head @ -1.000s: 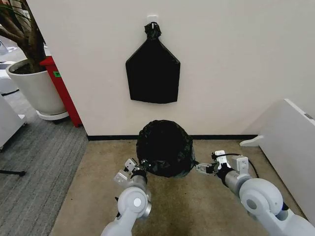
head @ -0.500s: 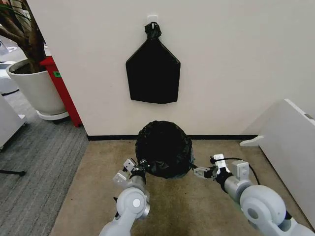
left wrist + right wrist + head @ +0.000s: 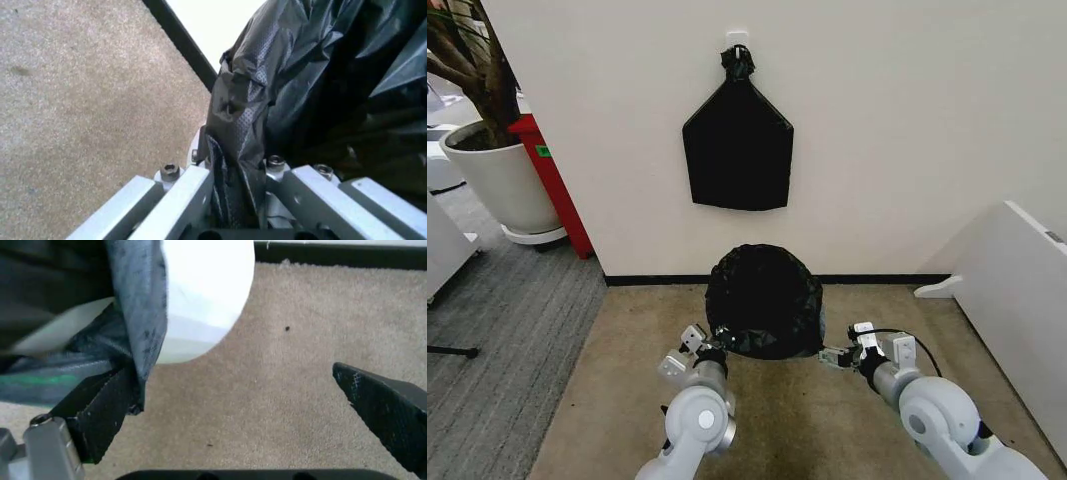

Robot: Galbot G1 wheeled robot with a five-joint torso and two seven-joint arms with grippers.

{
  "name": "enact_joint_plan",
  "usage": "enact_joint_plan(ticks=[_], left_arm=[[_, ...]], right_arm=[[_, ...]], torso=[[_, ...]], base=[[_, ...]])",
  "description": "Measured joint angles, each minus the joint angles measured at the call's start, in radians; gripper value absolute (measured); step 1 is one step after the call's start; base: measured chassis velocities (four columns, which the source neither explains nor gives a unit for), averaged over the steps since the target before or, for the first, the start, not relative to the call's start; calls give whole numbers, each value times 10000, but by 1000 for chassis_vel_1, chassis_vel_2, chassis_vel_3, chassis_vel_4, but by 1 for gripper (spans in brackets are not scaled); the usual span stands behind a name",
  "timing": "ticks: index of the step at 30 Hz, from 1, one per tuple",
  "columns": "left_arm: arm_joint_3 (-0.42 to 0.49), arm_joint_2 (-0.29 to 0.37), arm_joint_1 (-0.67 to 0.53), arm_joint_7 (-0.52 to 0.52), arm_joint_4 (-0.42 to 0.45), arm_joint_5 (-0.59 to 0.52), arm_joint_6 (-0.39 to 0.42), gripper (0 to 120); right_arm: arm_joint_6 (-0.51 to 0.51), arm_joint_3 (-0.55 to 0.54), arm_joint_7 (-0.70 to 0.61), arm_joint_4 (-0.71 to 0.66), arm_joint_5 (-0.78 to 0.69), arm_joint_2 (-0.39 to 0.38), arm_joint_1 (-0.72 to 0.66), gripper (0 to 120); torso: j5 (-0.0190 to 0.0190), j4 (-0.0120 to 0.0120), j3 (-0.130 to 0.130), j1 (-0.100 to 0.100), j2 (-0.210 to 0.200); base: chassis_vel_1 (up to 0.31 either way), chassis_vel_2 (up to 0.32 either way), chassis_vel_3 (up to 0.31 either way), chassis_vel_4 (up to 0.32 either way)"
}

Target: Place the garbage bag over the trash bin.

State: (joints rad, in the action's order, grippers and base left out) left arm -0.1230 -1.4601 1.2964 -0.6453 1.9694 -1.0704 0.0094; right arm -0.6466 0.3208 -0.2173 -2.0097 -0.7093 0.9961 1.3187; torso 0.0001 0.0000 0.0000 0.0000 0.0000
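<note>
Crinkly black garbage bag (image 3: 763, 300) drapes the trash bin (image 3: 203, 295) — left gripper (image 3: 237, 200) pinches its film, right gripper (image 3: 250, 405) gapes wide.

Floor: tan carpet (image 3: 827, 420) before the wall, grey striped carpet (image 3: 507, 340) on the robot's left.
On tan carpet: trash bin (image 3: 200, 305), garbage bag (image 3: 763, 300) draped over it.
On grey carpet: white planter pot (image 3: 499, 185).

Crinkly black garbage bag (image 3: 763, 300) draped over cream trash bin (image 3: 200, 295) — on carpet
</note>
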Motion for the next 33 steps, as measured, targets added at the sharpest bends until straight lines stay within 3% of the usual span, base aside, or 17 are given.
enact_joint_plan(ticks=[11,23,26,33], left_arm=[[-19,-98,88,-23,95,50,9,1],[31,0,-123,-166,-500,272,69,1],[52,85,-78,-535,-364,318,570,1],[120,239,137,-1693,252,200,2081,1]], right_arm=[[278,-84,346,321,479,146,214,100],[-56,707,321,-2444,718,25,1541,100],[-83,819,326,-3369,718,6,1765,100],[106,926,355,-3832,835,53,1491,100]], torso=[[1,0,0,0,0],[-4,-1,0,0,0],[-3,-1,-1,0,0],[-1,0,-1,0,0]], base=[[0,0,0,0],[0,0,0,0],[0,0,0,0],[0,0,0,0]])
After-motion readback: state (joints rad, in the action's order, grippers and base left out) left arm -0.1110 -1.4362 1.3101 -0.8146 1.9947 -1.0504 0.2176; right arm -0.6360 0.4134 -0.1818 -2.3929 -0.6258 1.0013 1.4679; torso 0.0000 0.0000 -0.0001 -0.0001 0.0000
